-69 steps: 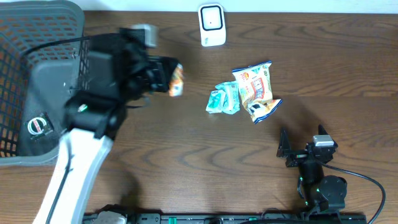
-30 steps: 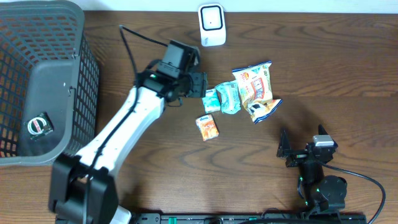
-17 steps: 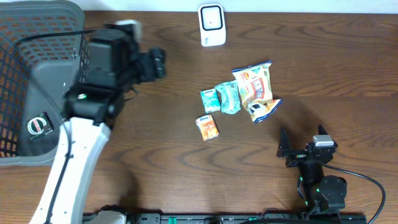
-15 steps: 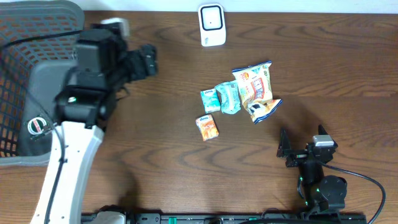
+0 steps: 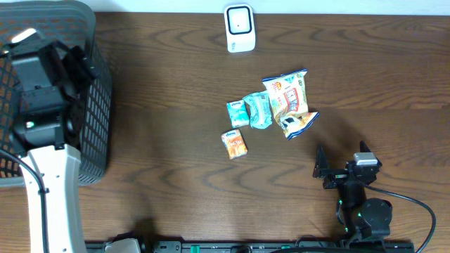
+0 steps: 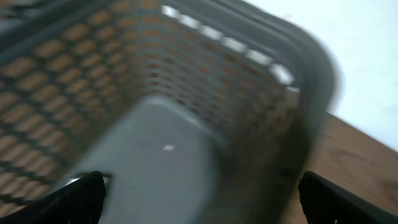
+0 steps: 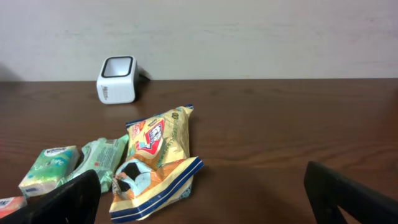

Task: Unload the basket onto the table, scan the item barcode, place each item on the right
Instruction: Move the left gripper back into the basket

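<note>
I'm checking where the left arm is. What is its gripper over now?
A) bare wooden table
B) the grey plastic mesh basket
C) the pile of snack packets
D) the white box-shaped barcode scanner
B: the left gripper, open and empty, hangs over the grey plastic mesh basket, whose walls fill the left wrist view.

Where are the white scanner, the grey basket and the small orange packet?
white scanner [image 5: 239,27], overhead view, its face.
grey basket [image 5: 100,112], overhead view, its right mesh wall.
small orange packet [image 5: 235,143], overhead view, its middle.
</note>
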You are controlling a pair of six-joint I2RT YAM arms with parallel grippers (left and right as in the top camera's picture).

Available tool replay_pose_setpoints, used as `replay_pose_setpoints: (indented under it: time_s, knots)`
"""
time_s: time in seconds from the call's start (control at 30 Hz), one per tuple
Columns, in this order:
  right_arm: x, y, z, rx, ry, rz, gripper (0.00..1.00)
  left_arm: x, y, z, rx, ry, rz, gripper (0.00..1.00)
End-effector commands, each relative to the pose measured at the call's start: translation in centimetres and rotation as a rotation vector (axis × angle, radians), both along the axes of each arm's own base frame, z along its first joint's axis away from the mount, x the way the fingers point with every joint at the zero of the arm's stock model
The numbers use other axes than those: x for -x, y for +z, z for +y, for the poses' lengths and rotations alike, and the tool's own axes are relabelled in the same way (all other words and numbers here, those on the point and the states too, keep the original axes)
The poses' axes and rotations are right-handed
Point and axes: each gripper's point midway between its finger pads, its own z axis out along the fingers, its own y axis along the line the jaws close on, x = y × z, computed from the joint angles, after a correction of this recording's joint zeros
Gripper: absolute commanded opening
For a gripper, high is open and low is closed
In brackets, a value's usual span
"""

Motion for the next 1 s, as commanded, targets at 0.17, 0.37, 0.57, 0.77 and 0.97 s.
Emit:
replay_pose_setpoints:
  time_s: [0.17,0.37,0.57,0.77,0.97]
  knots:
    - [0.0,-0.1,-0.2,0.012,-0.006,-0.001,0.99,1.8,-0.6,4.2,-0.197,-0.002,0.168,0.98]
    - [0.0,-0.1,-0.2,0.012,-0.006,0.000,0.99,1.3,-3.7,6.1,-0.186,0.010,0.269,0.98]
    - [0.0,-0.1,-0.2,0.012,-0.006,-0.001,0.99,1.2,-8.0,8.7,-0.184,-0.001,0.418,0.99]
    - [0.0,-0.1,-0.2,0.012,-0.006,-0.001,0.99,2.0,-11.3,10.4,-0.127,0.021,0.508,1.00]
    - [0.0,-0.1,-0.2,0.012,-0.006,-0.001,0.99,1.5,-13.7,10.3,-0.046,-0.079,0.521,0.98]
